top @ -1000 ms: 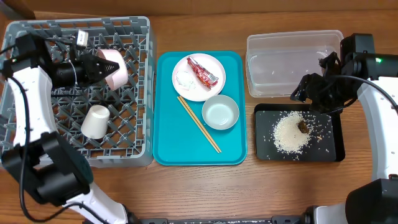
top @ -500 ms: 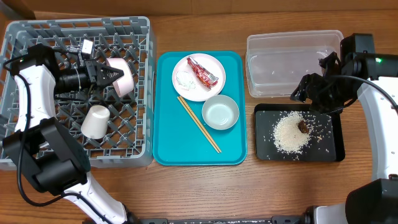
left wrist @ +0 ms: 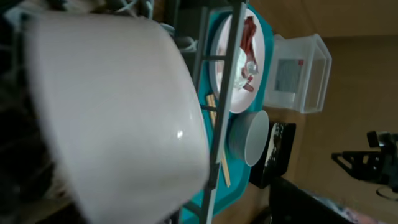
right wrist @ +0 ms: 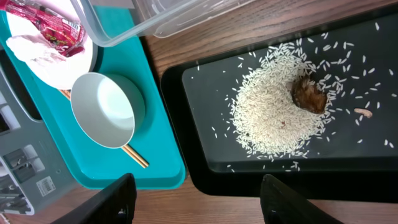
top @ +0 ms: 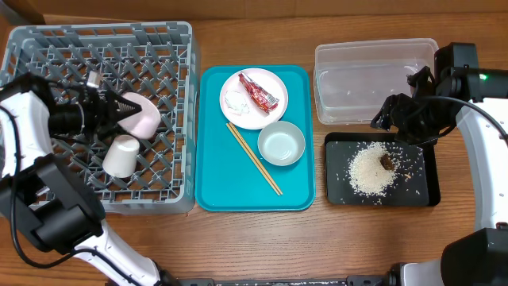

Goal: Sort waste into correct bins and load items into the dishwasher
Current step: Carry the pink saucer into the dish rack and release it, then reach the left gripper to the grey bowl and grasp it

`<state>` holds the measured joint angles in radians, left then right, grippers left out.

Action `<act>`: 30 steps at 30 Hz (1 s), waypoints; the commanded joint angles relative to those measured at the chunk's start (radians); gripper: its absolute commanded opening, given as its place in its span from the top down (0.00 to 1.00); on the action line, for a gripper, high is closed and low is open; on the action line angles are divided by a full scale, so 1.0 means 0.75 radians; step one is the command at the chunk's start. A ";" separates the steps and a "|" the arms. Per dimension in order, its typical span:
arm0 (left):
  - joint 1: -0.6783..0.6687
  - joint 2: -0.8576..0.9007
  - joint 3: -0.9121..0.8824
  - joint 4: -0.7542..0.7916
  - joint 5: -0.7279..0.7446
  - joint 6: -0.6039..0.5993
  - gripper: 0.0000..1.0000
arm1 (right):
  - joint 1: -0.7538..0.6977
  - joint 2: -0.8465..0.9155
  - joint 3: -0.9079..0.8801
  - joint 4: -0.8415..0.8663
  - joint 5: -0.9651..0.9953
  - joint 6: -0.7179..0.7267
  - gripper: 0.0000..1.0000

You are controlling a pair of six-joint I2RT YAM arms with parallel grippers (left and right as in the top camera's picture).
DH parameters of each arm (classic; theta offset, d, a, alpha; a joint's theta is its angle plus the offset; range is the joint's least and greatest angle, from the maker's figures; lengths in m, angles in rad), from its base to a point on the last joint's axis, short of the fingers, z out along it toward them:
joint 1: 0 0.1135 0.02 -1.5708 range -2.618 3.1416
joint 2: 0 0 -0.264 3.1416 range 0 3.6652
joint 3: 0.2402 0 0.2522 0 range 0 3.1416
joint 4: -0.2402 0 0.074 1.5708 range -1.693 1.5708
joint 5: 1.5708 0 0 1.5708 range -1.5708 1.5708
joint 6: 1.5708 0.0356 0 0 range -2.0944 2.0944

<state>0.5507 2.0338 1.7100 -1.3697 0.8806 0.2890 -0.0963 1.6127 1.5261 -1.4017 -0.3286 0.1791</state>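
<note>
Over at the dish rack (top: 171, 32), pink bowl (top: 144, 116) sits touching left gripper (top: 117, 112), at its 3 o'clock; clamped or loose, can't tell.

**What sits on my table**

I work over a wooden table (top: 254, 238), its brown grain running side to side. Four things rest directly on it. On my left is the square grey dish rack (top: 95, 28), reaching close to the table's far edge. Just beside it, in the middle, lies the teal tray (top: 300, 199). To my right, with a strip of bare wood between, stands the clear tub (top: 373, 87) at the far side, and the black tray (top: 417, 191) lies just in front of it, nearer me.
</note>
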 commanded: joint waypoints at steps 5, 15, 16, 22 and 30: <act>0.003 0.009 0.038 -0.041 -0.034 0.004 0.03 | 0.003 -0.044 0.045 -0.005 0.009 -0.007 0.34; -0.033 -0.201 0.135 -0.017 -0.047 -0.038 0.00 | 0.003 -0.044 0.045 -0.031 0.041 -0.007 0.34; -0.048 -0.234 0.135 -0.006 -0.063 -0.050 0.00 | 0.003 -0.044 0.045 -0.034 0.051 -0.006 0.34; -0.287 -0.400 0.135 0.053 -0.268 -0.147 0.00 | 0.003 -0.044 0.045 -0.031 0.069 -0.006 0.20; -0.831 -0.389 0.134 0.156 -0.591 -0.285 0.00 | 0.003 -0.044 0.045 -0.032 0.069 -0.007 0.12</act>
<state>0.0353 1.7260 1.8008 -1.2694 0.5724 0.1314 -0.0967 1.6127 1.5261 -1.4284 -0.2836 0.1791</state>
